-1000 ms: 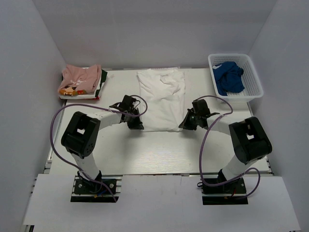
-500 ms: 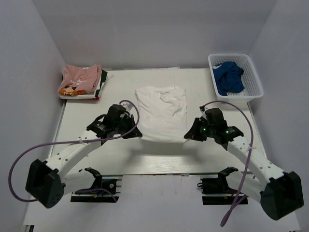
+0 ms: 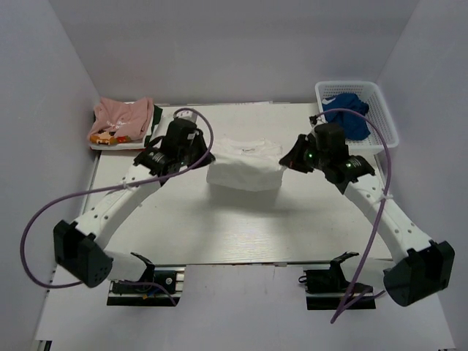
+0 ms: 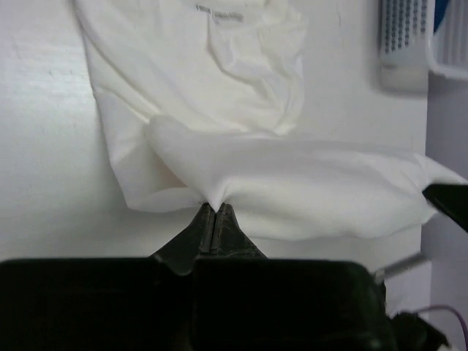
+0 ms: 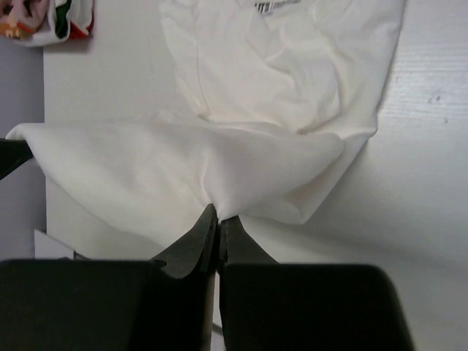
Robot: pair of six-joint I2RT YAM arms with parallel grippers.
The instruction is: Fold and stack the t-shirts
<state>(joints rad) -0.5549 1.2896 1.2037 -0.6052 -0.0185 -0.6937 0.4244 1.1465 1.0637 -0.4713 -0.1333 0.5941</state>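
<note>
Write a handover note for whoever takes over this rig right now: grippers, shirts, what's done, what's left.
Left gripper and right gripper: both shut on the white t-shirt's near hem, held up over its far half.
Pink t-shirt: folded, on the pile at far left.
Done: white shirt looks folded in at the sides.
Left: lay the hem down, finish folding, stack it. Blue cloth sits in the basket.

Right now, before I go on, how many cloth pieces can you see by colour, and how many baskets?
Plain white t-shirt: 1
Pink t-shirt: 1
Printed white cloth under the pink one: 1 showing
Blue cloth: 1
Basket: 1
Total: 5
</note>
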